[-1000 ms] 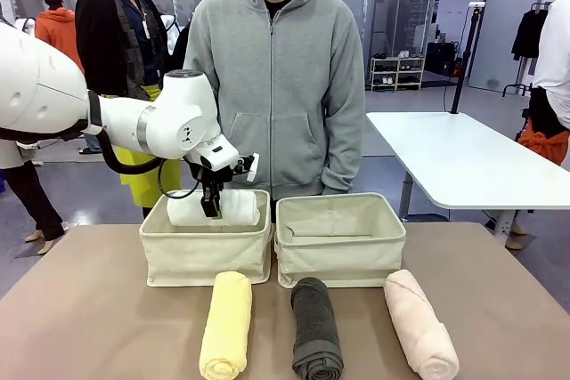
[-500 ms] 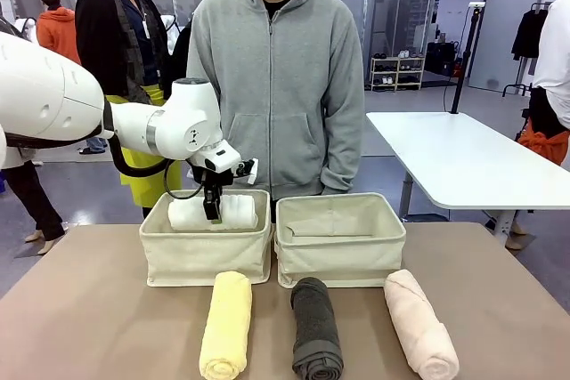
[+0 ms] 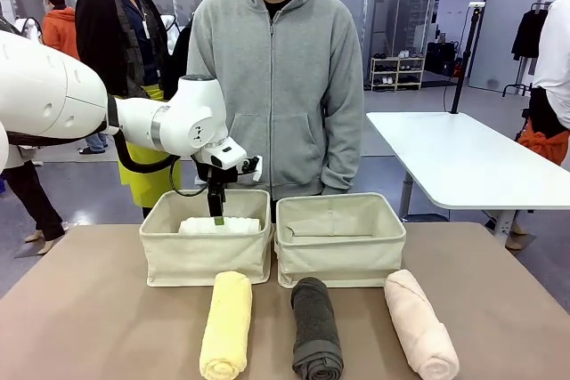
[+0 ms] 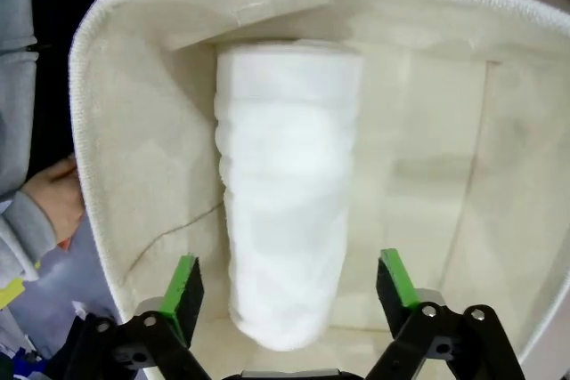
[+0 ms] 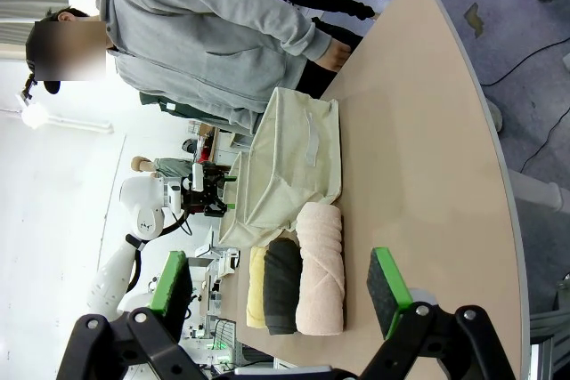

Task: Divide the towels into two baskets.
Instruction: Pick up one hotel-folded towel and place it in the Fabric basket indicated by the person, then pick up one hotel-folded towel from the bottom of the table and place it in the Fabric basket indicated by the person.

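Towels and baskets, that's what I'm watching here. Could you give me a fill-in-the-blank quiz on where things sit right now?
1. The white towel lies in the basket on the robot's ____ side.
2. The left pincer above that towel is ____.
3. The grey towel lies between the yellow towel and the ____ one.
Missing words: left; open; pink.
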